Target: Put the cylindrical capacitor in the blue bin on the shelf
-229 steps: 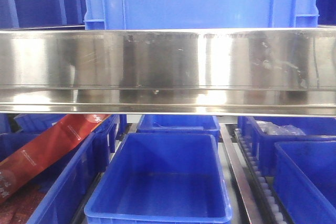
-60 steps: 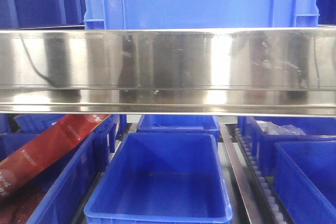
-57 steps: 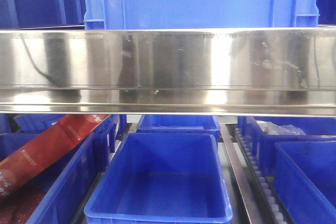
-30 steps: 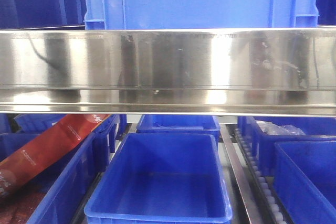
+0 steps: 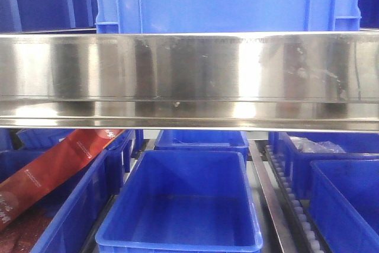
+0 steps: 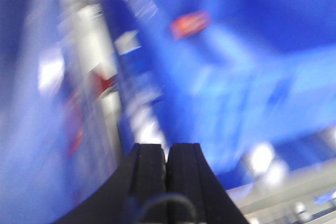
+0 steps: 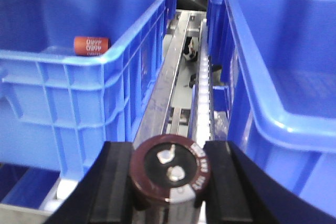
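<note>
The shelf [image 5: 189,81] is filling the front view, hiding both arms. Only the right wrist view is showing the right gripper [image 7: 169,174] clamping the cylindrical capacitor [image 7: 170,174] between blue bins [image 7: 79,72]. The left gripper [image 6: 166,169] is sitting closed, its view blurred.

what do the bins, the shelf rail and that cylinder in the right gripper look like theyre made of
Blue bin: looks like molded plastic, with ribbed walls and a dull sheen.
Shelf rail: probably stainless steel, mirror-bright with streaky reflections.
Cylindrical capacitor: glossy brown sleeve, likely plastic film, with a dark brown top carrying two silvery metal terminals.
</note>
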Robot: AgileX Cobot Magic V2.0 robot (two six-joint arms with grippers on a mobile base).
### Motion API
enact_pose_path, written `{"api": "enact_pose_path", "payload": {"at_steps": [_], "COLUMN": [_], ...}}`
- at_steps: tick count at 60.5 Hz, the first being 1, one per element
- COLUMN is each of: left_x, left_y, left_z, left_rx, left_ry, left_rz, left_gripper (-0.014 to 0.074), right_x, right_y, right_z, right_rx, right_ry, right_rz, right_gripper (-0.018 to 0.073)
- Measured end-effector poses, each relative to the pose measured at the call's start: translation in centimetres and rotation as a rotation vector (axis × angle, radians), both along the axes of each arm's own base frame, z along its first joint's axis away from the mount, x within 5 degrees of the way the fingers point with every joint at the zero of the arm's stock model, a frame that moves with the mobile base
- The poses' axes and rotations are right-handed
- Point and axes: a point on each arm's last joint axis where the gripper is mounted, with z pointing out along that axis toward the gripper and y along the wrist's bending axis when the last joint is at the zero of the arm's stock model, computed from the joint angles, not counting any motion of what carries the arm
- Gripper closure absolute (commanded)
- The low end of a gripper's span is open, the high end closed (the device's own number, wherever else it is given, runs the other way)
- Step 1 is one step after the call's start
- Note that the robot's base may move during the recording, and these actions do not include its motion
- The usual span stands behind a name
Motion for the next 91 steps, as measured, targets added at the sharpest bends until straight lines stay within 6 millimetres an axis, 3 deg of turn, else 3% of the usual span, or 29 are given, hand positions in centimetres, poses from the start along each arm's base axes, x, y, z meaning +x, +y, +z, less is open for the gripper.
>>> {"api": "enact_pose_path", "payload": {"at_steps": [12,18,29,32,43,52,63,69,78,82,91], "left_x": [-5.7,-7.5,-9.0,-9.0,-9.1,-9.1,-9.1,-9.1,-9.1,-9.0,-9.0], "left_y": [3.1,3.9,4.3,4.3,4.3,4.3,4.3,4.3,4.3,4.3,4.3], "left_z": [-3.0,-4.4,-5.8,-6.0,-6.1,-6.1,-6.1,-6.1,-6.1,-6.1,-6.1], "left_rx": [-0.025,-0.031,-0.043,-0.048,-0.054,-0.055,-0.056,-0.056,-0.056,-0.056,-0.056], "left_ry": [-0.100,-0.129,-0.150,-0.146,-0.142,-0.142,-0.141,-0.141,-0.141,-0.141,-0.141], "left_rz": [0.113,0.154,0.191,0.190,0.189,0.189,0.188,0.188,0.188,0.188,0.188], "left_gripper": [0.0707,0.0707,0.0707,0.0707,0.0707,0.0707,0.0707,0.0707,0.0707,0.0707,0.0707], "right_x": [2.1,3.7,7.7,9.6,15.3,20.0,24.3,25.6,26.3,26.3,26.1], "right_y": [0.7,1.6,4.5,5.8,9.2,11.1,12.7,13.3,13.6,13.6,13.4], "right_z": [1.5,3.1,6.0,6.7,7.5,6.1,2.1,0.1,-1.3,-1.2,-0.7], "right_rx": [0.000,-0.009,-0.012,-0.014,-0.024,-0.042,-0.066,-0.080,-0.090,-0.090,-0.088], "right_ry": [-0.002,-0.015,-0.022,-0.015,0.034,0.109,0.222,0.284,0.336,0.336,0.322], "right_rz": [0.041,0.098,0.215,0.253,0.307,0.314,0.315,0.317,0.320,0.320,0.320], "right_gripper": [0.0650,0.0650,0.0650,0.0650,0.0650,0.0650,0.0640,0.0544,0.0144,0.0024,0.0013]}}
